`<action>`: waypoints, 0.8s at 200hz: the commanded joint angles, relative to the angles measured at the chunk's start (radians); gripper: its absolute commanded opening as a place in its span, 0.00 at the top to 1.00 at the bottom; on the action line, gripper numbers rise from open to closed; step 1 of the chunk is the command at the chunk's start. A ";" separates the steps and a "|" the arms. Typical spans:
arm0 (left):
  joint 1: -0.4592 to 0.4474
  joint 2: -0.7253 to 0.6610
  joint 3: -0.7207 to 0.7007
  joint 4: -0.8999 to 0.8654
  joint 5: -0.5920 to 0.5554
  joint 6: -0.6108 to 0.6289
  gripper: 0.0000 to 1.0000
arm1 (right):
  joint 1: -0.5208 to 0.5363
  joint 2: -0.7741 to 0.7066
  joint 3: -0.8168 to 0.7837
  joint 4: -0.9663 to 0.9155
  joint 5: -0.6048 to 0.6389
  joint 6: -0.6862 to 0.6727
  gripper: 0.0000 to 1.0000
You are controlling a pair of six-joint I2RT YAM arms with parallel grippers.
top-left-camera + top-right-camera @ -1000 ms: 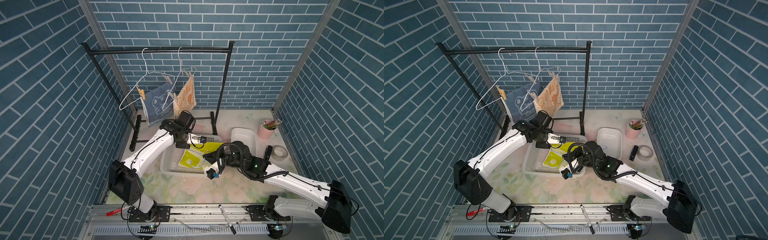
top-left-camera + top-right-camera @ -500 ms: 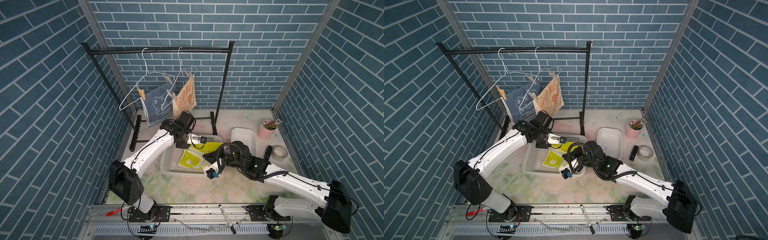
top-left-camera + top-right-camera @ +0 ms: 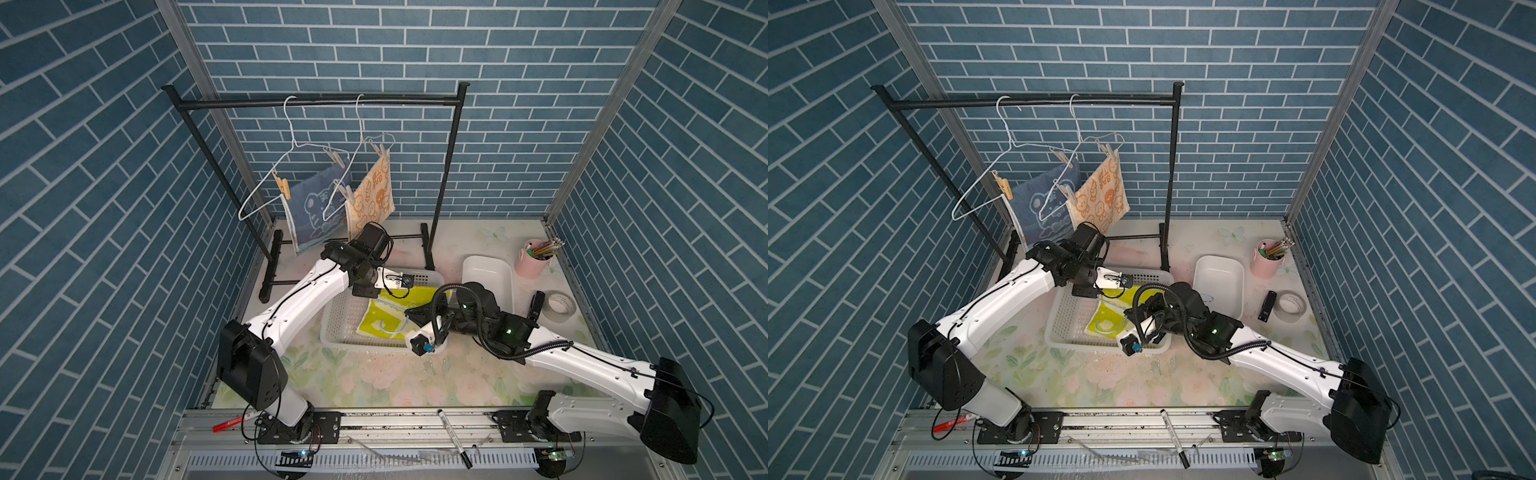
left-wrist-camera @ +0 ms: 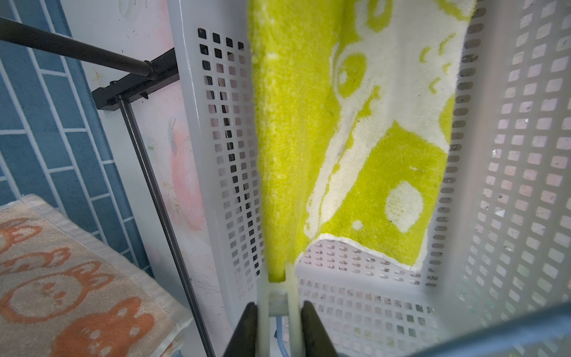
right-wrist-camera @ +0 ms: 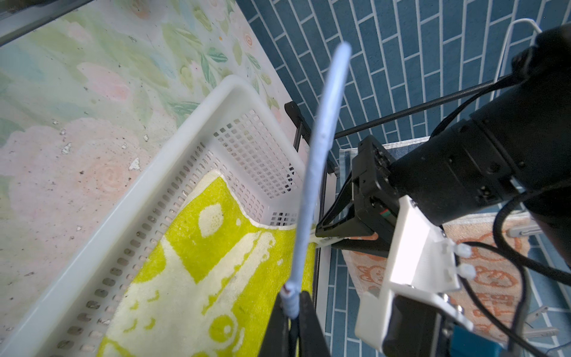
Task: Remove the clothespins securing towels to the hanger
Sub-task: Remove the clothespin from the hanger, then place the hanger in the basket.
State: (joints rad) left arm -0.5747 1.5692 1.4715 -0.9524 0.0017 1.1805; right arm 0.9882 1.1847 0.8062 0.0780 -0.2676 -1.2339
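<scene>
A black garment rack point(image 3: 316, 101) is standing at the back of the floral tabletop point(image 3: 374, 382), carrying two white wire hangers point(image 3: 266, 181). A denim-blue towel point(image 3: 311, 208) and an orange-cream towel point(image 3: 374, 195) are hanging from them, each pinned at its upper corners by clothespins point(image 3: 282, 185). In front, a white perforated basket point(image 3: 345, 316) is holding the yellow-green towel point(image 3: 386, 320), which is riding partly up the far wall. A pale blue hanger point(image 5: 321, 139) is lying across that towel, and the right gripper point(image 5: 292, 304) is clamping its wire, jaws together on it. A white tub point(image 3: 469, 266) is sitting just beside the basket, and a pink cup point(image 3: 525, 266) nearby is holding coloured pencils point(image 3: 546, 248). Inside the basket, the left gripper point(image 4: 279, 309) is squeezing the two prongs of a pale clothespin point(image 4: 278, 301), whose tip is touching the yellow-green towel's folded edge.
</scene>
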 commanded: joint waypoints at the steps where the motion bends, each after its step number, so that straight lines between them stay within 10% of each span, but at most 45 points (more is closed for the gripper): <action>1: -0.008 -0.033 0.007 -0.026 0.018 -0.010 0.91 | 0.004 0.007 0.000 0.037 0.011 0.030 1.00; 126: -0.005 -0.257 -0.053 0.091 0.132 -0.213 0.98 | -0.005 0.166 -0.007 0.093 0.014 0.126 1.00; 160: 0.001 -0.349 -0.114 0.202 0.213 -0.407 0.99 | -0.006 0.156 -0.036 0.044 0.035 0.137 0.76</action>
State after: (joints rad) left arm -0.5755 1.2690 1.4040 -0.8486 0.1287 0.9504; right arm 0.9852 1.3560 0.7925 0.1257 -0.2451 -1.1332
